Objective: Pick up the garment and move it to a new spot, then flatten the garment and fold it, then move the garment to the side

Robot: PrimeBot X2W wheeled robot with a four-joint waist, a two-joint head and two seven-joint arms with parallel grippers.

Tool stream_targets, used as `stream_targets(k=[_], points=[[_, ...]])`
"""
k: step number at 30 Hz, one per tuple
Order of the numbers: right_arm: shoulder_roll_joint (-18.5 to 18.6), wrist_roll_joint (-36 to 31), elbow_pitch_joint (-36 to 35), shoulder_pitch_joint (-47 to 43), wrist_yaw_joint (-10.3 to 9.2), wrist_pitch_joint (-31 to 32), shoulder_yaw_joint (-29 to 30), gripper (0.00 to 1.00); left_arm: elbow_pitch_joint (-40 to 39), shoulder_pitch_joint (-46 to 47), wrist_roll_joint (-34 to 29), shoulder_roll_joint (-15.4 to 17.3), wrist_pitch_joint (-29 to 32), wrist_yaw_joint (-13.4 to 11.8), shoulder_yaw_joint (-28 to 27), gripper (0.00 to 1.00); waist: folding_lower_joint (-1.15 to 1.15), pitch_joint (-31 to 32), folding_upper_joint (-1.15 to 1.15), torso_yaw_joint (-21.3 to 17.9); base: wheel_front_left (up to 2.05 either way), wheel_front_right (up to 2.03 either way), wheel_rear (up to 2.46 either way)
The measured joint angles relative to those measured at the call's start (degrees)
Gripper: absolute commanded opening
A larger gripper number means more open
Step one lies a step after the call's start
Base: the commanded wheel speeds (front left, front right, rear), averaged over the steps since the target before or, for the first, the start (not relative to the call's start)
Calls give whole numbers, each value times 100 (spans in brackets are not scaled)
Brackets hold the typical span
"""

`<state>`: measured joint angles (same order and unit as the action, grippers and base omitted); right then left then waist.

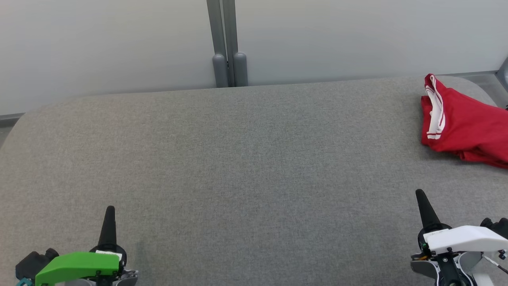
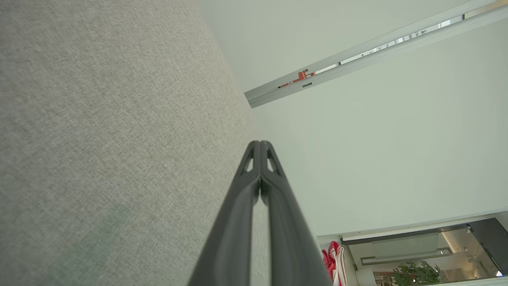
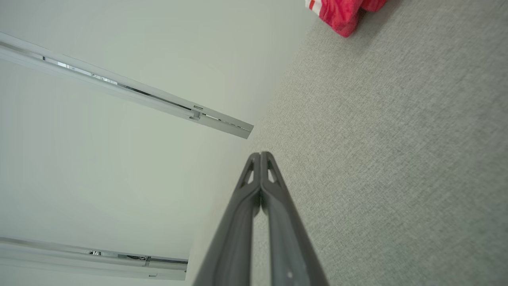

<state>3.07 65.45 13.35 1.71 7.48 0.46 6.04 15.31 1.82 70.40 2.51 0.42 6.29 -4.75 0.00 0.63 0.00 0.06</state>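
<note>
Head view has both grippers sitting low over the grey padded surface (image 1: 238, 159), tips pointing away from the robot. The left gripper (image 1: 110, 210), the one with the green cover, has its two dark fingers pressed together into one spike with nothing between them. Same deal for the right gripper (image 1: 420, 195) with the white cover: pinched together and empty. Both wrist views back that up, with the tips meeting and just a thin slit lower down.

The red garment (image 1: 464, 123) is bunched up with a white striped band showing. It sits well ahead of the right gripper and a bit to its outer side, near the far corner of the surface, not touching anything but the fabric under it. From the left gripper it's way off, clear across the surface. Straight ahead of both grippers, past the far edge, there's a pale wall (image 1: 99, 39) with a grey double post (image 1: 227, 43).
</note>
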Motion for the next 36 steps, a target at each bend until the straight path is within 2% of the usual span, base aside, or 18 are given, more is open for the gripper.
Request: stream_targets(k=[36], points=[[-13,1938,47,325,0,441,34,0,-82,291,1575,9,450,77,-120,0,0,-55,0,-4,0,0,0]])
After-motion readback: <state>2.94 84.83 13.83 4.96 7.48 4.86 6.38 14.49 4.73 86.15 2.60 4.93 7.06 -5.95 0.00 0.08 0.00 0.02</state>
